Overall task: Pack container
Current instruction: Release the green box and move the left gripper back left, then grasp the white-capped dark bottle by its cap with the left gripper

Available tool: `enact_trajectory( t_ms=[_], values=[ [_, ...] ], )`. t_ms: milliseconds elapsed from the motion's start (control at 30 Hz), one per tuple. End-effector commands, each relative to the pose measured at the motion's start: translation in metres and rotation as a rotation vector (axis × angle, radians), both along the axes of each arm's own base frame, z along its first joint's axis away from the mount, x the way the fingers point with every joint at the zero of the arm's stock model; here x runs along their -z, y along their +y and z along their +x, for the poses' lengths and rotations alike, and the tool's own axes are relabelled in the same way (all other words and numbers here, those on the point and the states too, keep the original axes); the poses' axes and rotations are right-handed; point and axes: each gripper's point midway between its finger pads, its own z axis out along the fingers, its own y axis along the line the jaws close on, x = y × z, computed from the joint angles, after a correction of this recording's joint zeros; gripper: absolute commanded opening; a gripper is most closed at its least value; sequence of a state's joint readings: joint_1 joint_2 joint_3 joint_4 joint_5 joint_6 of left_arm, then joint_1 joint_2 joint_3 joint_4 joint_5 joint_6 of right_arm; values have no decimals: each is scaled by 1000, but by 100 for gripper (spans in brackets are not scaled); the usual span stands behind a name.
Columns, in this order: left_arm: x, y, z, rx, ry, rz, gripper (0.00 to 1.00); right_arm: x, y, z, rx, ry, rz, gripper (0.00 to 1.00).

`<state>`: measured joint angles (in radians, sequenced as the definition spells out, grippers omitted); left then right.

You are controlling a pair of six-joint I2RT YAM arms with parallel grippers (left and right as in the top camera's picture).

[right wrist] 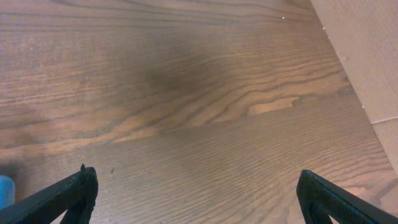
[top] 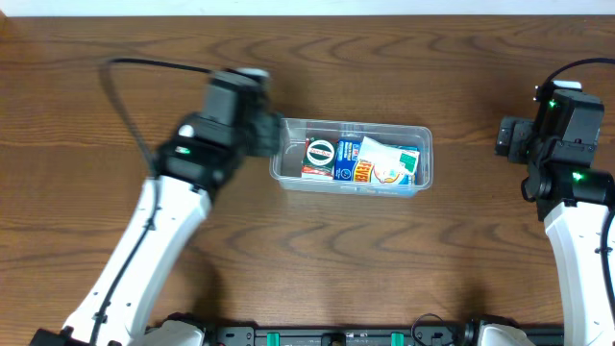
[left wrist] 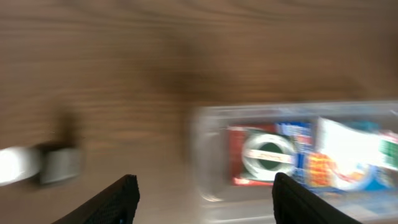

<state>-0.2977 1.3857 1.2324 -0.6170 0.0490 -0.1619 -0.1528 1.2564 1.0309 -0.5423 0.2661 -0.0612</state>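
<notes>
The clear container (top: 284, 174) sits at the table's middle, holding a red box with a round green-and-white mark (top: 318, 157), a blue box (top: 348, 161) and a white packet (top: 388, 161). My left gripper (top: 258, 135) is at the container's left end, open and empty. The left wrist view is blurred. It shows the container (left wrist: 208, 155) ahead and to the right between my open fingers (left wrist: 205, 196), with the red box (left wrist: 264, 155) inside. My right gripper (top: 514, 137) is far right, open and empty over bare wood (right wrist: 196, 186).
A small white and grey object (left wrist: 43, 163) lies on the table to the left in the left wrist view. A pale cardboard surface (right wrist: 367, 56) fills the upper right corner of the right wrist view. A blue edge (right wrist: 5, 190) shows at its left border.
</notes>
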Motion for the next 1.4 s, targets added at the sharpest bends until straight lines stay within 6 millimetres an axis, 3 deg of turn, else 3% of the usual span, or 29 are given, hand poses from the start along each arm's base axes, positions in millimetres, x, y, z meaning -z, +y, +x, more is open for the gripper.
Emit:
enact_trajectory(
  t_ms=[0, 133, 267, 467, 667, 1067, 1367],
  values=[
    [-6, 50, 15, -104, 1, 69, 70, -4, -4, -1, 22, -12, -1, 99],
    [-4, 100, 27, -224, 44, 83, 70, -4, -4, -1, 22, -11, -1, 99],
    [13, 129, 38, -252, 106, 108, 70, -4, -4, -1, 22, -11, -1, 99],
    [50, 135, 50, -170, 177, 159, 86, -4, -4, -2, 22, -11, -1, 99],
    [77, 135, 58, -166, 224, 161, 86, -4, -4, -1, 22, -11, -1, 99],
    [114, 135, 44, -171, 364, 156, 87, -4, -4, -2, 22, -11, -1, 99],
    [122, 134, 36, -179, 396, 152, 69, -4, -4, -1, 22, -11, -1, 99]
  ],
)
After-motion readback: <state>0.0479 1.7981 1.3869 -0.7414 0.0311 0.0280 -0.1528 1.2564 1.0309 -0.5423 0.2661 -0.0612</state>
